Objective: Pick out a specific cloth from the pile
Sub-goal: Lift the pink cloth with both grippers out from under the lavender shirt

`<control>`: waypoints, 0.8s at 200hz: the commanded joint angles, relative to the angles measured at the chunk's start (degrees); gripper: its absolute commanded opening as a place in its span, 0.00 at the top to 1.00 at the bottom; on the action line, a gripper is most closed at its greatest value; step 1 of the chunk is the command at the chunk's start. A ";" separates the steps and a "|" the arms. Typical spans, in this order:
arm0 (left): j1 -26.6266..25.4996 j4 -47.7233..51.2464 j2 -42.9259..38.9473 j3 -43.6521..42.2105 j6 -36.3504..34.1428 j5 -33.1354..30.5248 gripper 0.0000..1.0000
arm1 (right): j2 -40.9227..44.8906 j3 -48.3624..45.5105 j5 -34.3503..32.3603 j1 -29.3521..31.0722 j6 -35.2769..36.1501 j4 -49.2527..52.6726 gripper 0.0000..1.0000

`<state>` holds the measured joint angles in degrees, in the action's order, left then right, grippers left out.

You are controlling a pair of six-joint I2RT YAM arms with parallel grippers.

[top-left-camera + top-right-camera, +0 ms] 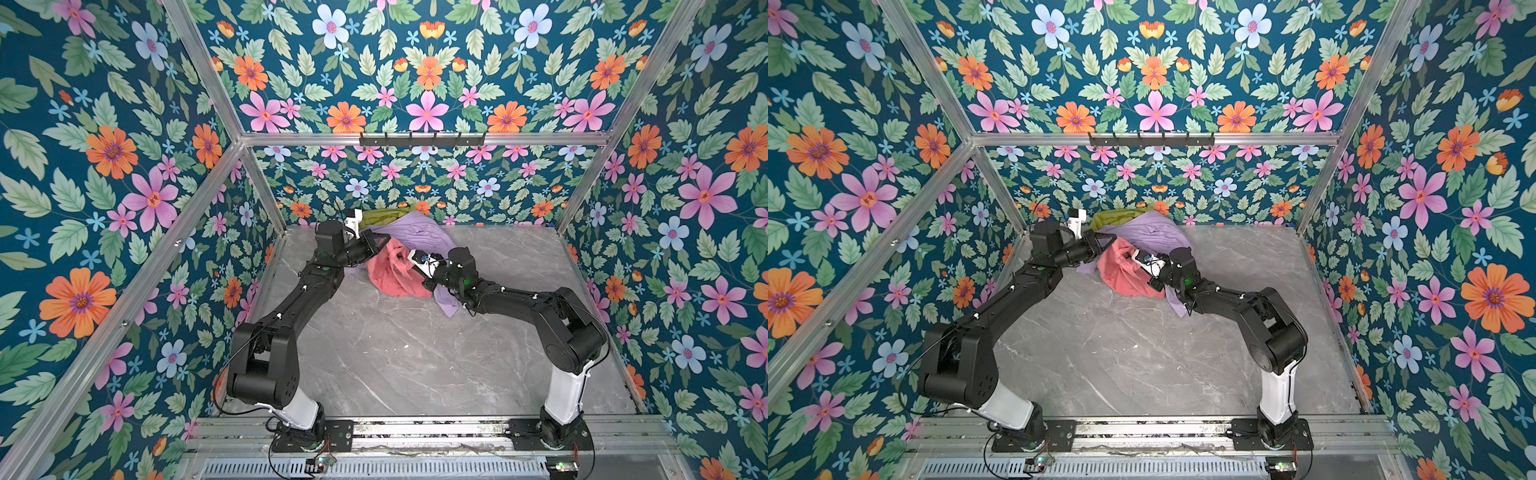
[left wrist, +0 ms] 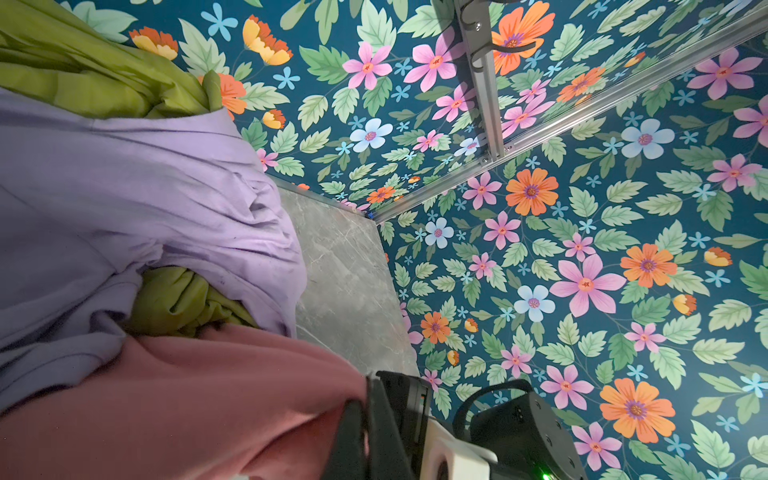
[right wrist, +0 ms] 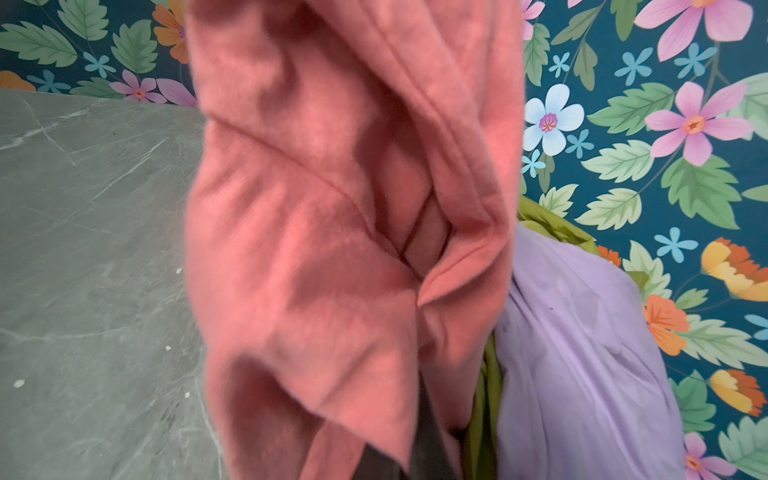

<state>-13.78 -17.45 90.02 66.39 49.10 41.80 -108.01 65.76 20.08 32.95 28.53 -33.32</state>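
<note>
The pile lies at the back middle of the table in both top views. It holds an olive-green cloth (image 1: 378,217) by the back wall, a large lilac cloth (image 1: 415,232) (image 1: 1150,232) over it, and the salmon-pink cloth (image 1: 392,274) (image 1: 1125,278) in front. My left gripper (image 1: 384,241) (image 1: 1106,240) is shut on the pink cloth's upper left edge; fabric shows pinched between its jaws (image 2: 365,419). My right gripper (image 1: 428,284) (image 1: 1154,284) is shut on the cloth's right side. In the right wrist view the pink cloth (image 3: 332,208) hangs bunched over the dark fingers (image 3: 428,436), hiding most of them.
A lilac tail (image 1: 449,305) lies on the table under the right wrist. The grey marble table (image 1: 395,365) stretches toward the arm bases. Floral walls with aluminium posts (image 1: 266,191) close three sides. A black hook rail (image 1: 422,139) runs high on the back wall.
</note>
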 commanded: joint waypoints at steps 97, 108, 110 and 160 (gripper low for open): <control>0.12 -0.14 -4.19 1.74 -0.53 -0.58 1.00 | 9.49 -0.58 0.19 1.76 -0.82 1.39 1.00; 0.08 -0.04 -4.83 1.69 -0.36 -0.67 1.00 | 10.31 -0.72 -0.02 2.03 -0.71 1.75 1.00; 0.07 -0.04 -4.96 1.67 -0.33 -0.67 1.00 | 10.44 -0.72 -0.03 2.10 -0.64 1.83 1.00; 0.07 0.64 -8.75 0.89 -0.33 -1.61 1.00 | 15.16 -1.34 -1.09 3.52 0.29 3.62 1.00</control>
<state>-13.74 -15.64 82.61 67.53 49.10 40.60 -95.37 64.36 19.22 35.99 28.27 -29.58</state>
